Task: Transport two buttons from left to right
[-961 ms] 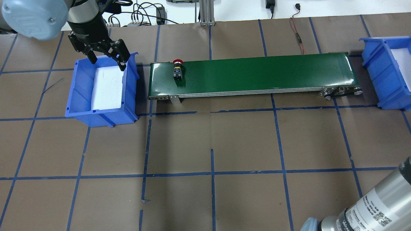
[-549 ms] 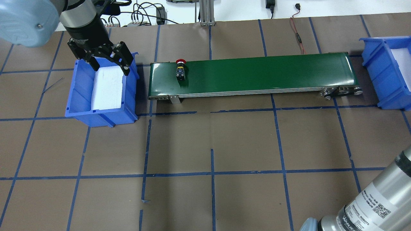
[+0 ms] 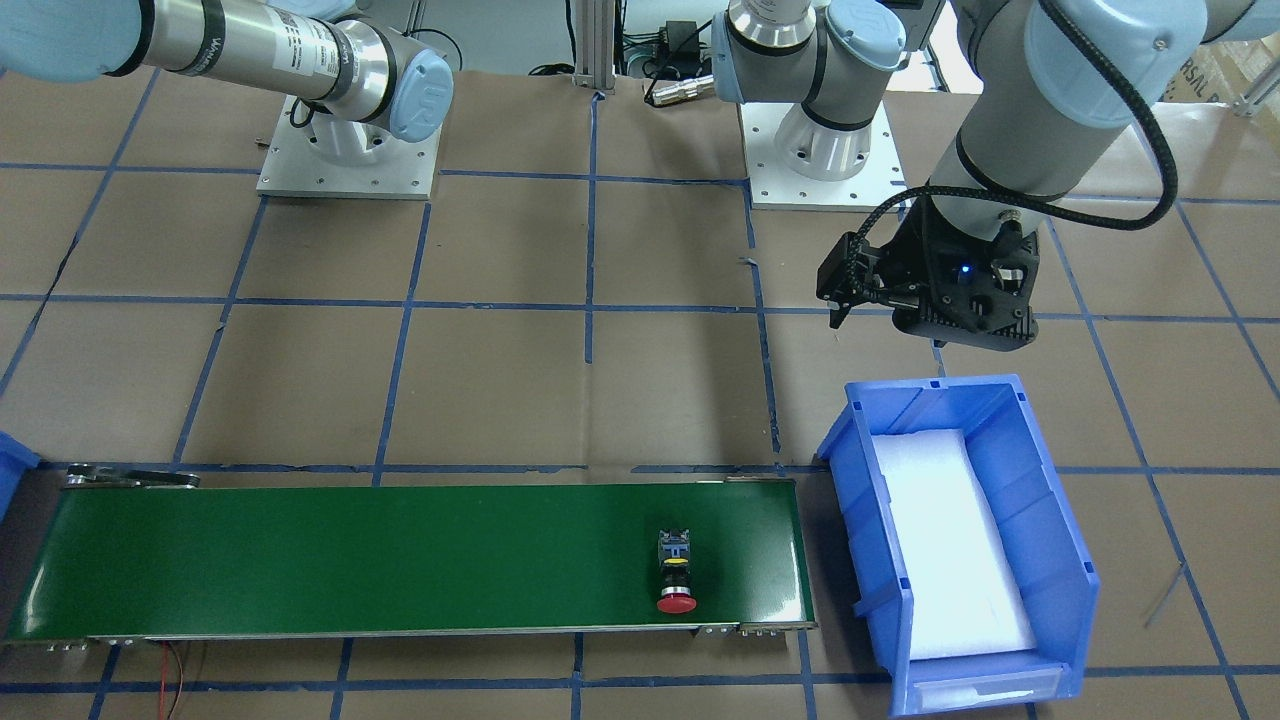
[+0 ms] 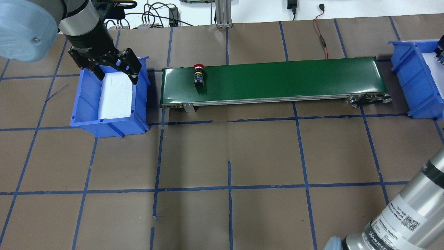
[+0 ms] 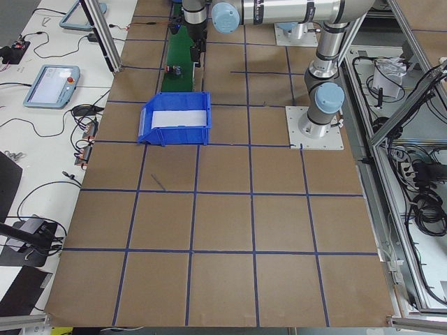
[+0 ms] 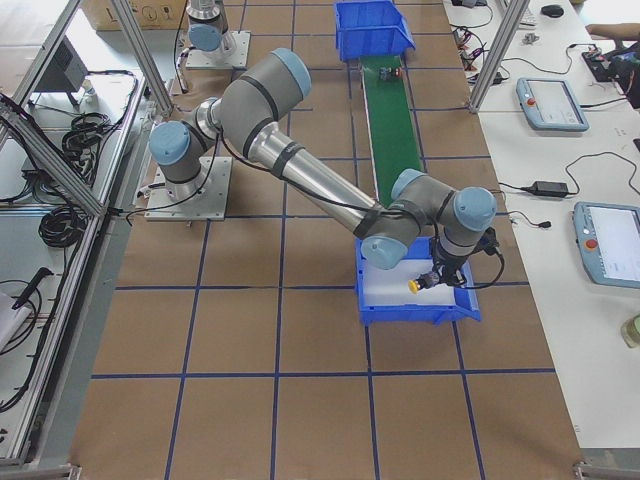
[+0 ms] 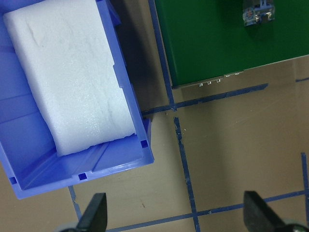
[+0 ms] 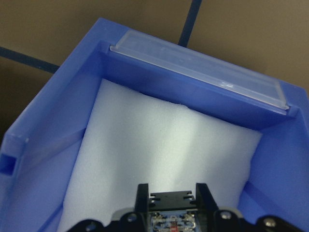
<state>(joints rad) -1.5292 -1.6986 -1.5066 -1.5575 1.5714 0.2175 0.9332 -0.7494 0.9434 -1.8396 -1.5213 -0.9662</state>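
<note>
Two buttons, well apart.

- Red button point(image 4: 198, 74): lies on its side on the green conveyor belt point(image 4: 284, 78), near the belt's left end in the overhead view. Its cap points to the top of that frame and its switch block to the bottom. In the front-facing view it sits at lower centre-right point(image 3: 676, 577), cap toward the bottom edge. Nothing touches it.
- Yellow button point(image 6: 414, 285): held by the right pincer point(image 8: 172, 205). The right wrist view shows the switch block clamped between the two fingers point(image 8: 142, 197) at bottom centre. The right side view shows the yellow cap sticking out beside the pincer point(image 6: 433, 277).
- Right pincer: closed on that yellow button. It hangs over the white foam pad point(image 8: 159, 150) inside a blue bin point(image 8: 53, 121), at the right edge of the overhead frame point(image 4: 406, 74), just past the belt's right end. Whether the button touches the foam cannot be told.
- Left pincer point(image 4: 117, 77): spread wide, holding nothing. In the left wrist view point(image 7: 175, 220) its tips sit far apart at the bottom corners with bare table point(image 7: 231, 159) between them.
- Overhead, the left pincer overlaps the far end of the other blue bin point(image 4: 86, 107), upper left of frame, just beside the belt's left end. That bin holds only its own foam pad point(image 4: 116, 95).
</note>
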